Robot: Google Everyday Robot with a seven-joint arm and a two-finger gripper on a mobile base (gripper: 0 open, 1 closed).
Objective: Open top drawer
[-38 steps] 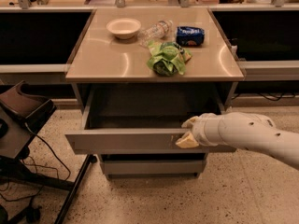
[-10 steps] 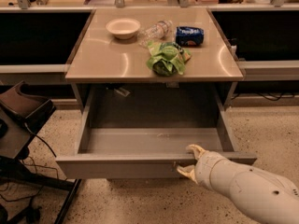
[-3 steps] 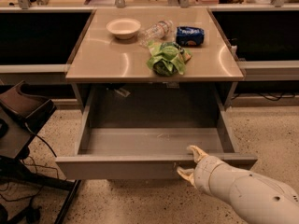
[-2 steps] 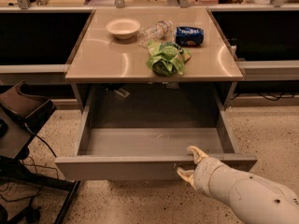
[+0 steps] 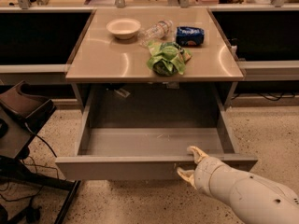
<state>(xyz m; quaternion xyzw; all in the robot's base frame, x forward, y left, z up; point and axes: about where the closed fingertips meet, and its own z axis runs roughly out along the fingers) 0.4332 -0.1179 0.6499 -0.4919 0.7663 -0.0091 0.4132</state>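
Note:
The top drawer [image 5: 117, 168] is a wide grey metal drawer pulled far out from under the tan counter. Its shallow grey tray [image 5: 149, 141] lies open to view and holds a few small items at the back. My gripper [image 5: 190, 163] is at the drawer's front edge, right of centre. One pale finger [image 5: 197, 153] reaches over the top of the front panel and the other finger [image 5: 185, 175] lies against its outer face. The white arm [image 5: 247, 195] comes in from the lower right.
On the counter [image 5: 103, 59] sit a white bowl [image 5: 123, 27], a clear plastic bottle [image 5: 155, 31], a blue packet [image 5: 189, 35] and a green bag [image 5: 167, 58]. A dark chair [image 5: 21, 120] with cables stands at the left. The floor is speckled.
The drawer has slid far out since the oldest frame. Over the last second the drawer and the gripper have barely moved.

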